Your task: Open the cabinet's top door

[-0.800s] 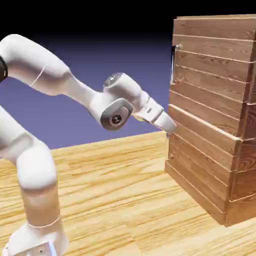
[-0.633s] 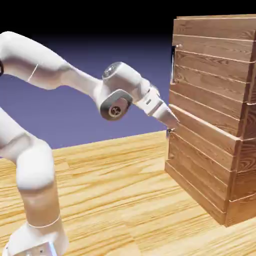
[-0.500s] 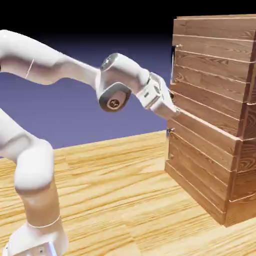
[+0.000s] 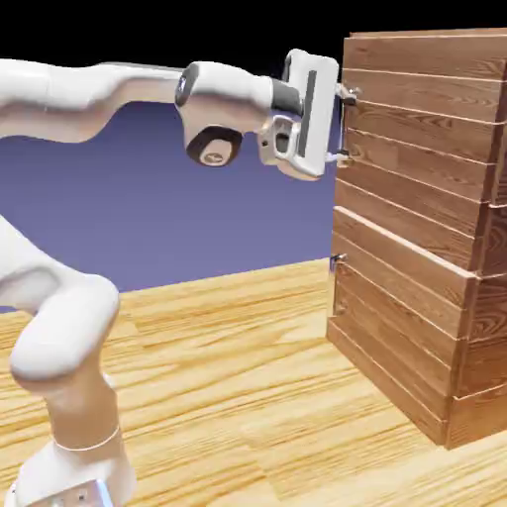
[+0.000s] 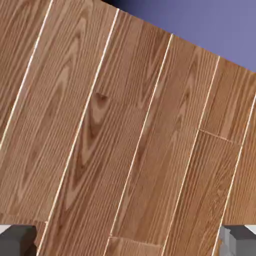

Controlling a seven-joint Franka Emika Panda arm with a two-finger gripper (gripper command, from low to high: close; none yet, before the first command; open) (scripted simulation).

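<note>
Top door (image 4: pixel 421 134): its bar handle (image 4: pixel 344 127) stands just ahead of the fingertips; jaws spread, centre them before closing.

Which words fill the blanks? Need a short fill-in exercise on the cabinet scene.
1. The gripper is ____, its fingertips wide apart.
2. It is at the height of the ____ door.
3. The cabinet is made of ____ planks.
4. The top door is ____, not swung out.

Missing words: open; top; wooden; closed

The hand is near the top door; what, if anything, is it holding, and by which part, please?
Nothing is held: the hand is wide open.
</note>
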